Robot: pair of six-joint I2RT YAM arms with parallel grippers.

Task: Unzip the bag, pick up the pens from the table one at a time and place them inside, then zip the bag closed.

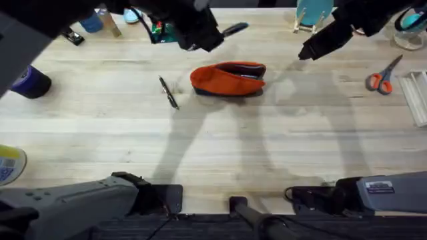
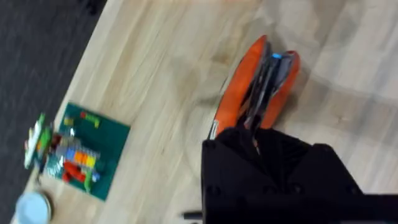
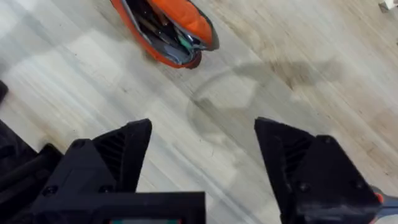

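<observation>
The orange bag [image 1: 228, 79] lies on the table [image 1: 220, 147] at the far middle with its top zipper gaping open; dark contents show inside. It also appears in the left wrist view [image 2: 239, 87] and the right wrist view [image 3: 186, 15]. One thin black pen [image 1: 168, 92] lies on the wood left of the bag. My left gripper [image 1: 203, 40] hovers high behind the bag's left end, its fingers [image 2: 258, 134] together as one black mass. To the right of the bag, my right gripper [image 1: 308, 50] hangs over bare wood, open and empty [image 3: 202, 134].
A dark elongated object [image 1: 235, 29] sits just right of the left gripper; I cannot tell whether it is held. Orange-handled scissors [image 1: 381, 79] lie far right. A green brick plate [image 2: 87, 149] is at the back left, and a dark cup [image 1: 30, 81] stands at the left edge.
</observation>
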